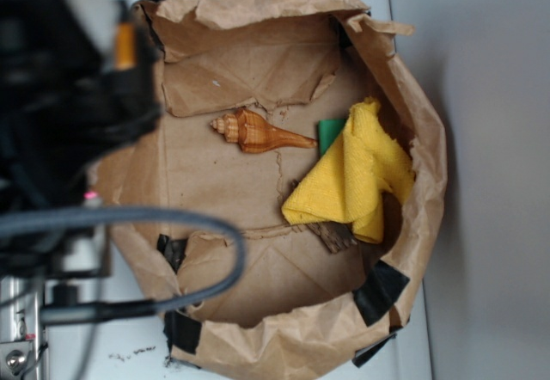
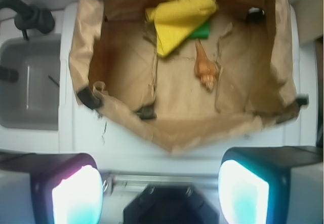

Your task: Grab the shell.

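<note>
One brown paper nest (image 1: 258, 311), its crumpled walls taped at the corners with black tape, fills most of both views, and we use it as our landmark. It sits on a white surface; outside its wall, in the wrist view, a grey recessed basin (image 2: 30, 82) lies to one side.

Our gripper (image 2: 162, 183) hangs outside the nest's near wall, well apart from everything within. Its two fingers stand wide apart at the lower corners of the wrist view, nothing between them, pads glowing pale blue and pink.

Inside the nest, a yellow cloth (image 1: 357, 178) lies crumpled against the far wall, partly covering a small green block (image 1: 330, 135).

There too is the shell (image 1: 258, 132), glossy orange-brown, lying flat on the nest's floor near the middle. Its thin point reaches toward the green block, nearly meeting it; its blunt whorled end points away, into bare paper.

We judge the approach has not begun. The nest's raised wall stands between gripper and shell, so we would need to pass over it, and the cloth crowds the pointed end.
</note>
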Robot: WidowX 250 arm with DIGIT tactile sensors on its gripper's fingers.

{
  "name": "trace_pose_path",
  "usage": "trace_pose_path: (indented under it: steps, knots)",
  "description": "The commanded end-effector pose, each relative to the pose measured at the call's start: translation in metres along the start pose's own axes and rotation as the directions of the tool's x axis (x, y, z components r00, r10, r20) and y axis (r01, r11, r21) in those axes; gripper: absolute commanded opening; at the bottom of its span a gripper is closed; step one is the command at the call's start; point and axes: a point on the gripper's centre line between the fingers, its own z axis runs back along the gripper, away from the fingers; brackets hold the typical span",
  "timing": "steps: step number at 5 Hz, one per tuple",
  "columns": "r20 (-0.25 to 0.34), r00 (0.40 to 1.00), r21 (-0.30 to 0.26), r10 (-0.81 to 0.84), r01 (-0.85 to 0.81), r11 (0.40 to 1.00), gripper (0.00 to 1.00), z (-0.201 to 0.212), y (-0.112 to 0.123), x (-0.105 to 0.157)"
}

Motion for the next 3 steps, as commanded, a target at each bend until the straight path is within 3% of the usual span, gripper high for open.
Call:
trace_pose_path:
  steps: [1,2,3]
  knots:
    - [0.092,0.973,0.021,-0.211,0.21,0.977,1.0,-0.029,-0.001,0.043]
    - [0.024,0.968,0.035,-0.25,0.249,0.968,1.0,-0.067,0.0,0.062]
    - [-0.037,0.965,0.036,-0.26,0.261,0.965,1.0,-0.097,0.017,0.074]
